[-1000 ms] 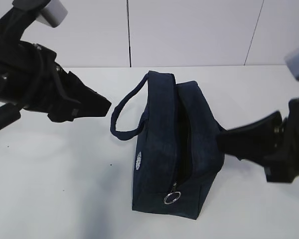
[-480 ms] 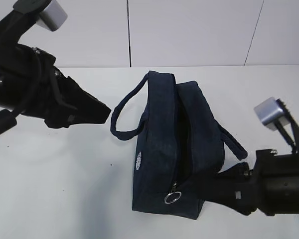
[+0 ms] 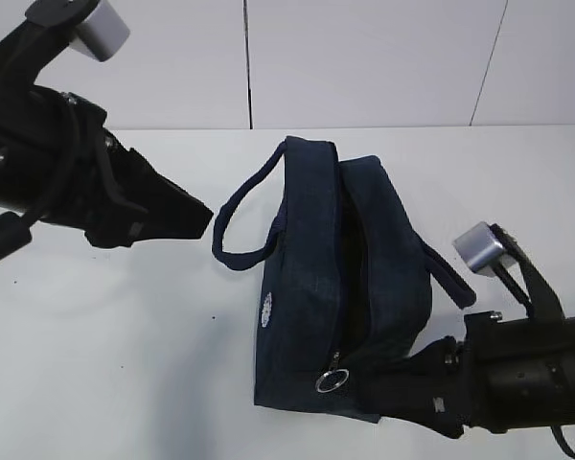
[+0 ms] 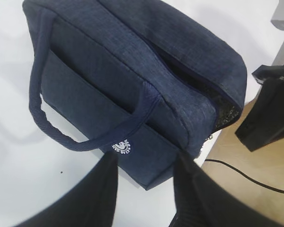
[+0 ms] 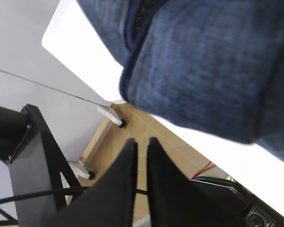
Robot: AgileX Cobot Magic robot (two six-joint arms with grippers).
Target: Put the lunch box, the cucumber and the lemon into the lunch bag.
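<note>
The right pincer point(image 3: 388, 388) has swung down from the bag's right side to its near right corner, low at the worktop point(image 3: 125, 364) edge, beside the zipper's ring pull point(image 3: 331, 380). In its own wrist view the tips stand a narrow slit apart with nothing between them, the lunch bag point(image 3: 340, 287) just above. Judging by this, it is after the zipper or the corner, so the bag can be closed or steadied. The left pincer point(image 4: 144, 172) has stayed off the bag's left, above the near handle point(image 3: 235, 225), roughly half open and empty. Lunch box, cucumber and lemon are not visible; whether they lie inside the bag I cannot tell.
</note>
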